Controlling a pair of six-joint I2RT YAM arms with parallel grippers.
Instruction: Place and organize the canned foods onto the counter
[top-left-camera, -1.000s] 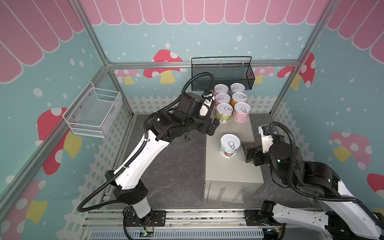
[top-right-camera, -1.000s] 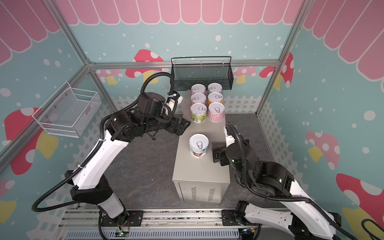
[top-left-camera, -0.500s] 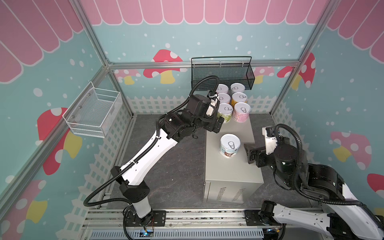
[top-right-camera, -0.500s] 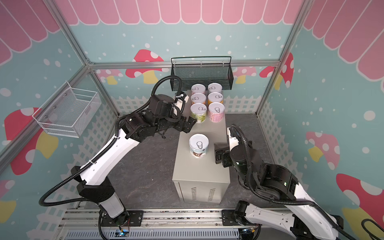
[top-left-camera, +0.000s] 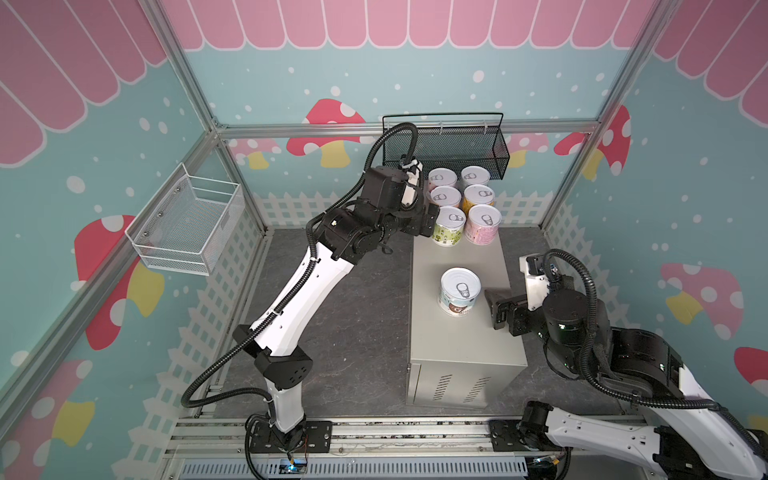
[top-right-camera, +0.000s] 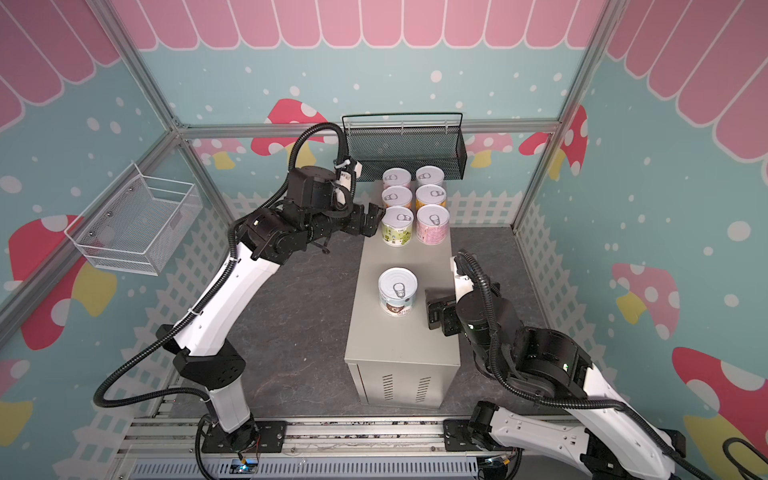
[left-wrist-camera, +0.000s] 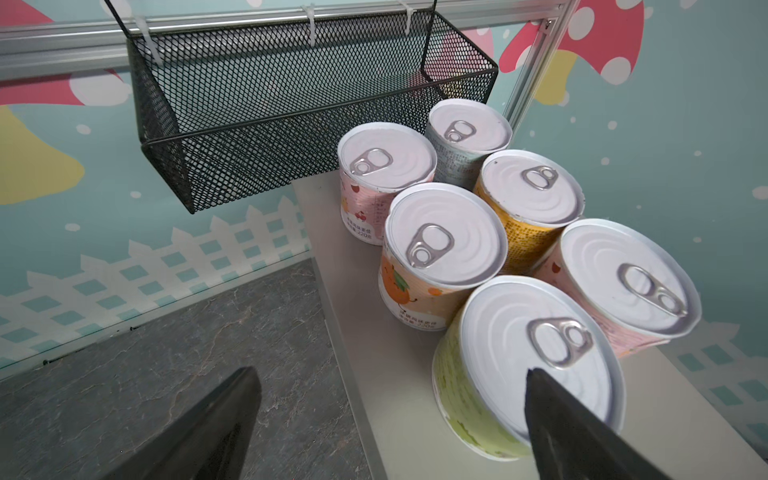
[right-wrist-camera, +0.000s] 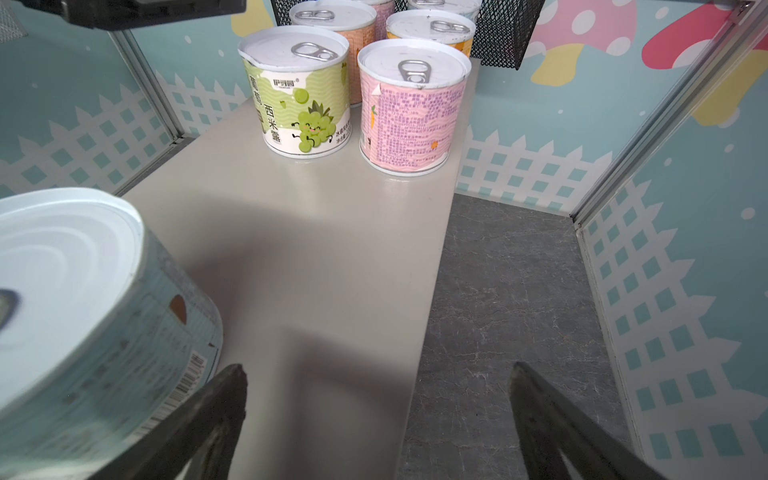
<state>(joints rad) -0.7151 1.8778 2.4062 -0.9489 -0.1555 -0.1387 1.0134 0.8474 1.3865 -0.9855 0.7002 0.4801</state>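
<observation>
The beige counter (top-left-camera: 457, 345) carries several canned foods in a tight two-wide block at its far end, fronted by a green can (top-left-camera: 449, 226) and a pink can (top-left-camera: 483, 224). A white-blue can (top-left-camera: 459, 291) stands alone mid-counter. My left gripper (top-left-camera: 428, 220) hovers open at the counter's left edge beside the green can (left-wrist-camera: 528, 365), one finger over its lid and the other over the floor. My right gripper (top-left-camera: 494, 309) is open at the counter's right edge, just right of the white-blue can (right-wrist-camera: 83, 299), holding nothing.
A black mesh basket (top-left-camera: 444, 151) hangs on the back wall just above the rear cans. A white wire basket (top-left-camera: 187, 224) hangs on the left wall. The near half of the counter (top-right-camera: 399, 345) is bare. Dark stone floor (top-left-camera: 357, 324) surrounds it.
My left gripper has moved toward the far end, from the counter's left edge up to the green can. My right gripper has hardly shifted. Both stay open.
</observation>
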